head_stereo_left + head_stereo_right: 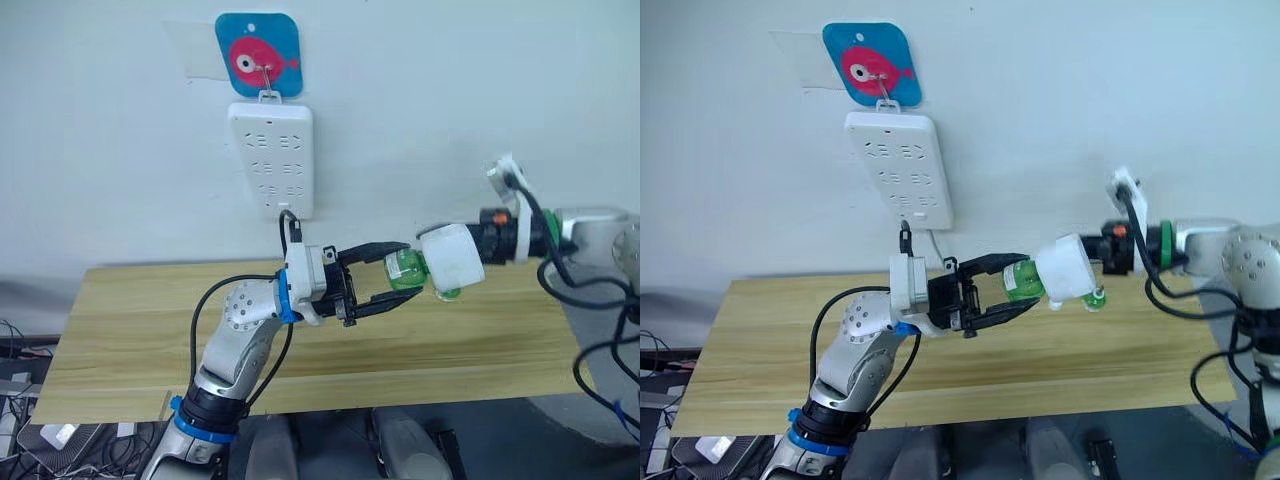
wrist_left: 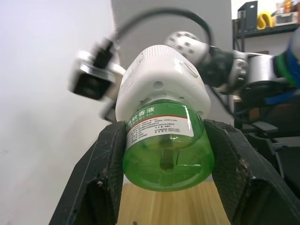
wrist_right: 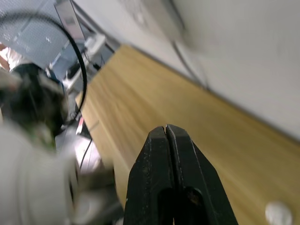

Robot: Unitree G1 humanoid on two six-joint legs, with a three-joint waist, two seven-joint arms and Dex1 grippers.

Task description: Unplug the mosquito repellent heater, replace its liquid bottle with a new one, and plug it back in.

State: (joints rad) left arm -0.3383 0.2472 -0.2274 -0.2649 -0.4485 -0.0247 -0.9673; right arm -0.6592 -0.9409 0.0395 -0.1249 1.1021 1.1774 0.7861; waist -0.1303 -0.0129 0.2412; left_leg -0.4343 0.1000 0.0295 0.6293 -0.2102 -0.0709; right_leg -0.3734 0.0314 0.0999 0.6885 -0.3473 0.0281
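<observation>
The left gripper point(image 1: 392, 284) has its jaws clenched around the green translucent liquid bottle point(image 2: 166, 150), which sits between them with its neck inside the small white rounded plastic mosquito repellent heater point(image 1: 452, 258), held up in the air above the pale wooden counter point(image 1: 150, 330). The left wrist view shows the printed label on the bottle and some green liquid in it, and the heater just beyond the jaws. In the right wrist view the right gripper's point(image 3: 167, 132) two black jaws are pressed together with nothing between them, the heater blurred beside them.
</observation>
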